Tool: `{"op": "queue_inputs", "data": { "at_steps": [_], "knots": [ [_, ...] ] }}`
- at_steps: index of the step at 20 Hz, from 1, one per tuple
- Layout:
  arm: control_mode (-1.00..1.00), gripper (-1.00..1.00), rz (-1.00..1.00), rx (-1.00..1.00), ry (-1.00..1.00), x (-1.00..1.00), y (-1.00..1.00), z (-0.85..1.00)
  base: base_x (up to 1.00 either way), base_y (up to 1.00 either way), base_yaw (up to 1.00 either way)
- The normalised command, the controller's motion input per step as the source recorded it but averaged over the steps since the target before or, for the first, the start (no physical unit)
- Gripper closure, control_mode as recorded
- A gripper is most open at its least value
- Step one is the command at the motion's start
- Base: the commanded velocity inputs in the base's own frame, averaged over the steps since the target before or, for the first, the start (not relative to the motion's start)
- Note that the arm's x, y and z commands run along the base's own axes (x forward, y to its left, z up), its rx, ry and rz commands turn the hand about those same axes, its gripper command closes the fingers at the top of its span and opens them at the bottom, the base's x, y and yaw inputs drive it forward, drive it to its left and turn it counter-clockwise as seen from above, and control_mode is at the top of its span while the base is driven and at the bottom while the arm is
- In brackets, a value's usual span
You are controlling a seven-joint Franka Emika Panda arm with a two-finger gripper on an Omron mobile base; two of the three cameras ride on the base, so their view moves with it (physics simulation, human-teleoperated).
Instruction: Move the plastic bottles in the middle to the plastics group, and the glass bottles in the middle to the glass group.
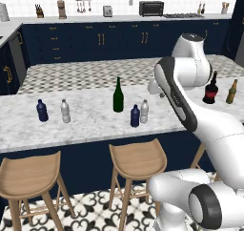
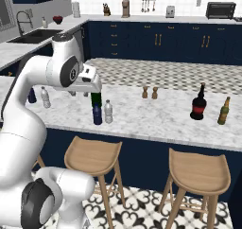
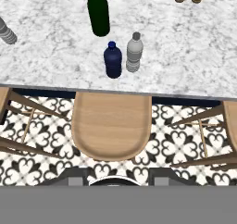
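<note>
The navy bottle and clear bottle stand close together near the worktop edge, green bottle just behind (all unsorted); the gripper looks down on them, its jaws' state unclear to me.

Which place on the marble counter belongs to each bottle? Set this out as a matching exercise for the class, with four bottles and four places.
Things:
1. tall dark green glass bottle
2. squat dark bottle with red label
3. slim amber bottle
4. small navy blue plastic bottle beside the green one

Places:
A. far right end of the counter
B. near the front edge, next to a clear-whitish plastic bottle
C. middle, standing behind the two small bottles
D. right side, just left of the amber bottle

Pairs: 1-C, 2-D, 3-A, 4-B
</note>
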Motion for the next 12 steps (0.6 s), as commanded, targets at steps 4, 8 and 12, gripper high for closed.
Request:
{"op": "queue_inputs", "data": {
  "at_steps": [4,8,12],
  "knots": [
    [-1.0,-1.0,0.0,0.0,0.0,-0.18,-0.06,-0.11,0.0,0.0,0.0],
    [-1.0,-1.0,-0.02,-0.01,-0.01,-0.22,0.32,-0.56,0.0,0.0,0.0],
    [-1.0,-1.0,-0.12,0.12,0.04,0.47,0.39,-0.6,0.0,0.0,0.0]
  ]
}}
